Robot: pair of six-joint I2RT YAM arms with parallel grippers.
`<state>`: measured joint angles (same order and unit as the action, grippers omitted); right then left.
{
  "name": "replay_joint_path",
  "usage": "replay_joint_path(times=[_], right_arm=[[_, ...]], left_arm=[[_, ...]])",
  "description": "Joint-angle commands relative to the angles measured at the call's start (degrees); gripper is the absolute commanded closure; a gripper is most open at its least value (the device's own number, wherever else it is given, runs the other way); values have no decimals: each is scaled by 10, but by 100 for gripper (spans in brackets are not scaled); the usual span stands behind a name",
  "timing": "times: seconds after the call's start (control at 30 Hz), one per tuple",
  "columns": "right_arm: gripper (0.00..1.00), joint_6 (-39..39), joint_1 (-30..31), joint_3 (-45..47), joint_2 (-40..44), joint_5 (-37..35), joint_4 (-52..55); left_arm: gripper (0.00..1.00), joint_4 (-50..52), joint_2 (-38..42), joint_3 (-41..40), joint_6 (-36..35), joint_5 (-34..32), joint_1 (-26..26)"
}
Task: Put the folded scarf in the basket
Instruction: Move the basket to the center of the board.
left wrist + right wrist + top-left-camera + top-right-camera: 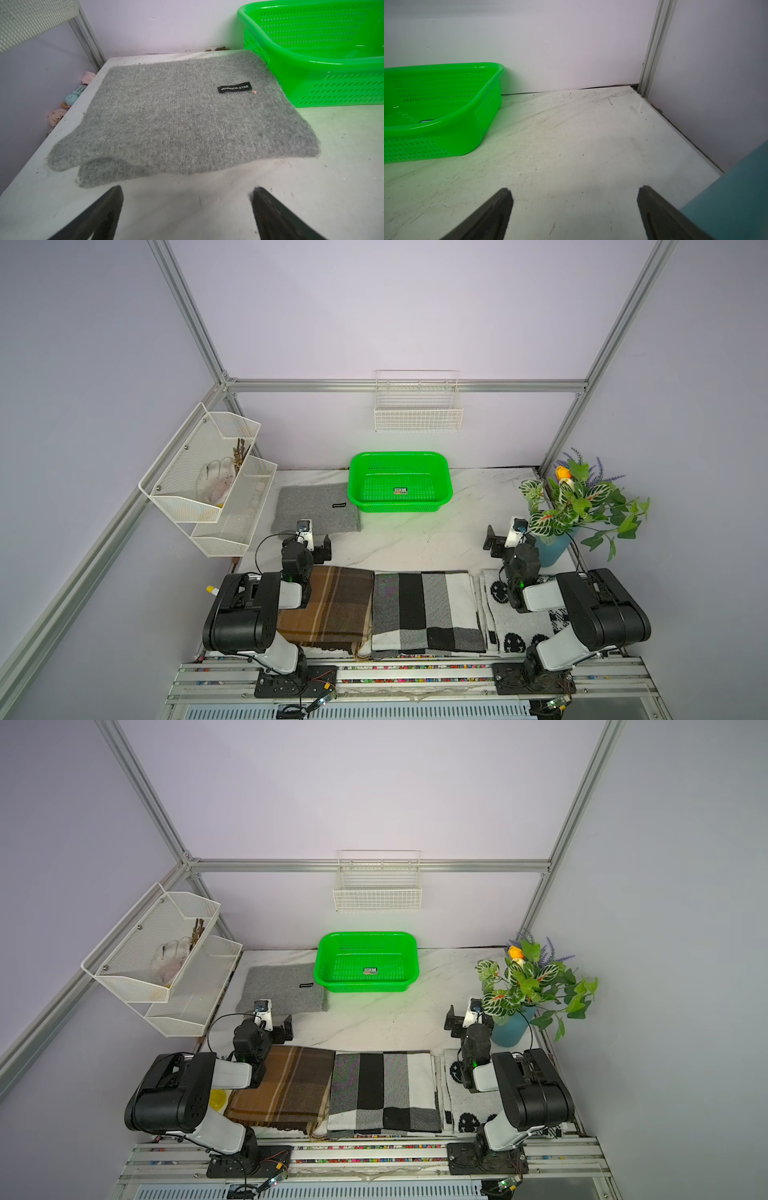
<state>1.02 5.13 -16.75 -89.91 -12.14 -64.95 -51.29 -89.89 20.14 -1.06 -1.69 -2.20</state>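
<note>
**Reader:** What do the top views show?

**Legend:** In both top views the green basket [399,506] stands at the back of the marble table [415,539], with a small sticker [400,490] on its floor. The grey folded scarf [316,508] lies flat on the table just left of the basket, outside it, its edge meeting the basket's left wall. The left gripper [323,549] hovers just in front of the scarf. The right gripper [493,541] hangs over bare table beside the potted plant [582,502]. Along the near edge lie a brown plaid scarf [332,605], a checked scarf [424,610] and a white scarf with black faces [511,626], the outer two partly under the arms.

**Reader:** And the left wrist view?

**Legend:** The left gripper [188,188] has its fingers spread wide above bare table, gripping nothing. The grey scarf [182,116], black label [233,89] uppermost, lies just ahead, one corner against the basket wall [332,91].

**Reader:** The right wrist view?

**Legend:** The right gripper [574,188] is likewise spread, holding nothing, over bare table. The basket [446,145] stands apart on one side and the blue pot [737,197] is close on the other.
</note>
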Motion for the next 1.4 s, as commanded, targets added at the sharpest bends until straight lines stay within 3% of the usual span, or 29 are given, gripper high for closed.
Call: replay_joint_path(times=[0.0, 0.3, 0.37, 0.47, 0.57, 0.63, 0.73, 0.8, 0.97, 1.23, 1.37], right_arm=[[0, 4, -1, -5, -3, -5, -11], [0, -4, -1, -2, 0, 6, -21], [0, -24, 13, -3, 46, 9, 12], [0, -63, 26, -39, 119, 63, 144], [0, -53, 64, -99, 167, 76, 257], [0, -39, 95, -148, 176, 89, 318], [4, -10, 112, -236, 134, 113, 410], [7, -1, 124, -276, 97, 123, 433], [9, 35, 152, -352, -7, 126, 426], [12, 78, 150, -482, -131, 78, 443], [14, 71, 149, -557, -189, 59, 481]], left_arm=[[0, -7, 7, 19, 7, 3, -3], [0, -19, 15, 10, 0, 12, -2], [0, -12, 33, 6, -4, 6, 1], [0, 102, 78, 49, -20, -30, 24], [0, 229, 117, 125, -50, -91, 84], [0, 290, 130, 175, -21, -67, 102], [2, 376, 114, 260, 71, -67, 105], [3, 404, 95, 307, 98, -26, 106], [7, 365, -2, 381, 179, 28, 99], [12, 412, -177, 550, 212, 85, 86], [16, 443, -236, 619, 192, 63, 85]])
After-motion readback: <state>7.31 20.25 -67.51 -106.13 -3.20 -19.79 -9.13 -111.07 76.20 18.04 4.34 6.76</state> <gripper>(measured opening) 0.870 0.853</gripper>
